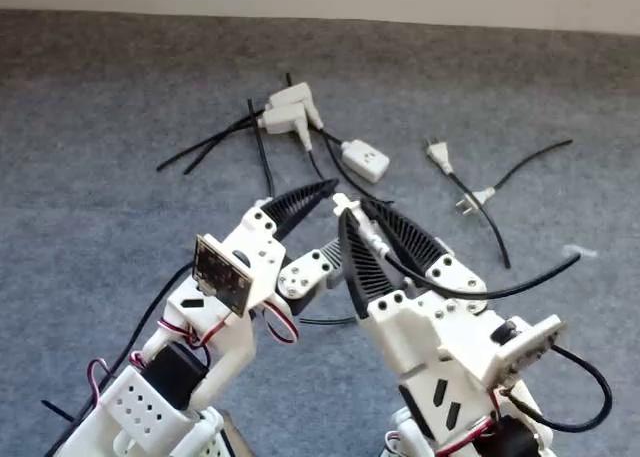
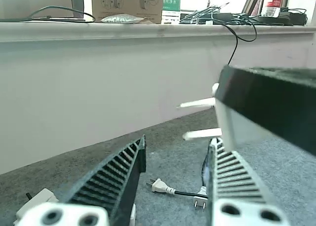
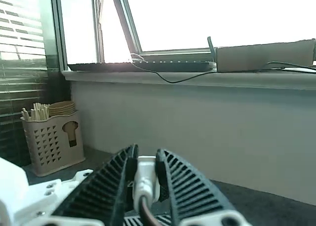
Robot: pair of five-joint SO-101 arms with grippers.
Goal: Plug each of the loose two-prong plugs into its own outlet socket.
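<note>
Plug (image 3: 145, 179), white and two-prong, is sitting pinched between the ribbed black fingers (image 3: 187, 186) of the right gripper (image 3: 146, 154), which is clamping its body. Its black cable (image 1: 440, 289) is trailing back over the right arm. Prongs (image 2: 197, 104) are pointing forward, away from that arm and off the surface. Left gripper (image 2: 177, 142) is hovering just beside the held plug, its fingers (image 2: 113, 181) half open and gripping nothing. In the high view one fingertip is lying close to the plug; whether touching, I cannot tell. Grey carpeted surface (image 1: 100, 107) is running under both arms. Just beyond the held plug and apart from it, a single white socket block (image 1: 366, 159) is lying socket face up on its own black lead. Farther out toward the left arm's side, two white socket pieces (image 1: 286, 109) are lying together and touching, with black leads fanning away; whether anything is seated in them, I cannot tell. Toward the right arm's side, a first loose plug (image 1: 437, 155) and a second loose plug (image 1: 478, 197) are lying near each other, well apart from both grippers. Farthest, on a ledge in the left wrist view, a cardboard box (image 2: 127, 3) is showing printed line drawings, and a green-and-white carton (image 2: 171, 1) beside it is carrying printed characters.
</note>
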